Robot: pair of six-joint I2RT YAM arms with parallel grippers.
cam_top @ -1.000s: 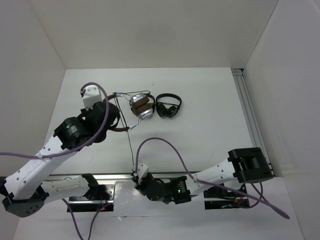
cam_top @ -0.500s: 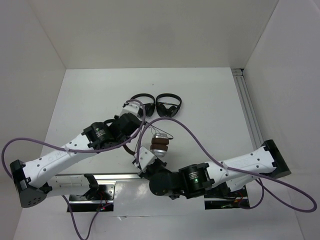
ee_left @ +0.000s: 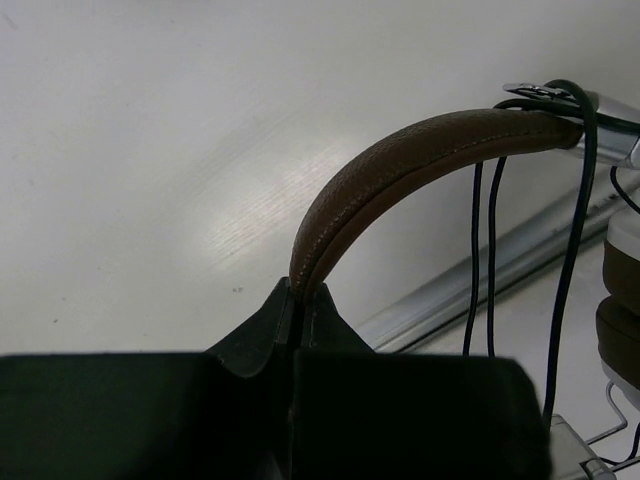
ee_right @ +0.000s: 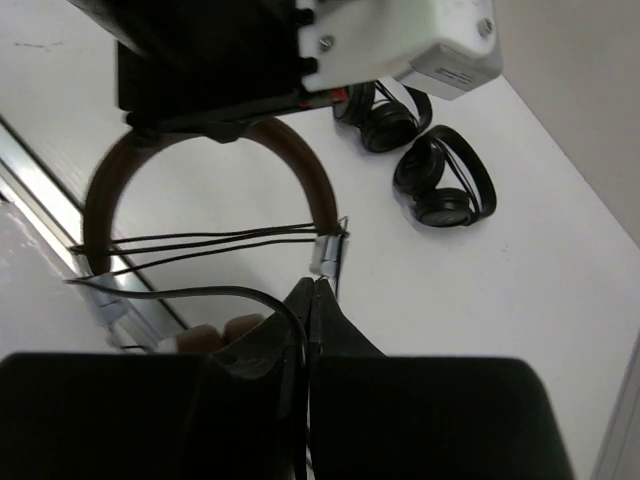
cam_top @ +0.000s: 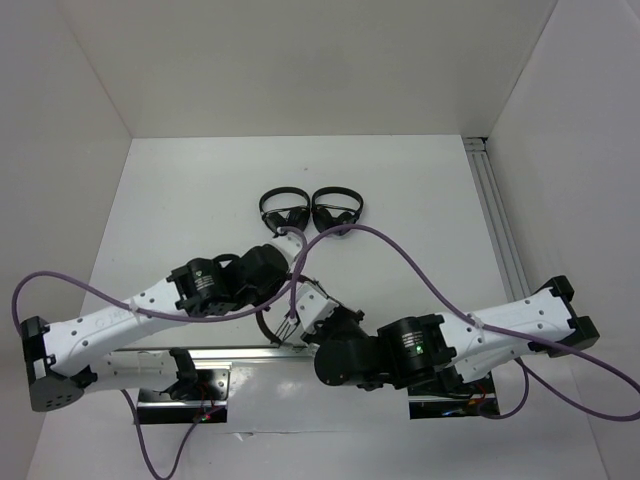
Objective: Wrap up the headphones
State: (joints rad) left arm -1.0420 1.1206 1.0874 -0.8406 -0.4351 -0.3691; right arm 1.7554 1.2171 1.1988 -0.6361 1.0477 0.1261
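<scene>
The headphones hang between my two grippers near the table's front edge. In the left wrist view their brown headband [ee_left: 400,160] arches up from my left gripper [ee_left: 297,292], which is shut on it. Several strands of thin dark cable [ee_left: 482,260] cross the band, and a brown ear pad [ee_left: 622,300] shows at the right edge. In the right wrist view the headband [ee_right: 305,170] has cable strands [ee_right: 200,240] stretched across it. My right gripper [ee_right: 312,287] is shut on the cable's loose run just below the silver slider [ee_right: 327,252]. From above, both grippers [cam_top: 285,312] hide most of the headphones.
Two small all-black headphones [cam_top: 283,210] [cam_top: 337,211] lie side by side at the table's middle back; they also show in the right wrist view [ee_right: 385,118] [ee_right: 445,190]. An aluminium rail [cam_top: 230,352] runs along the near edge and another [cam_top: 495,220] along the right side.
My left gripper has carried the headphones from beside the black pairs toward the near edge. My right gripper has come up close to them, so the long stretched cable is now short.
</scene>
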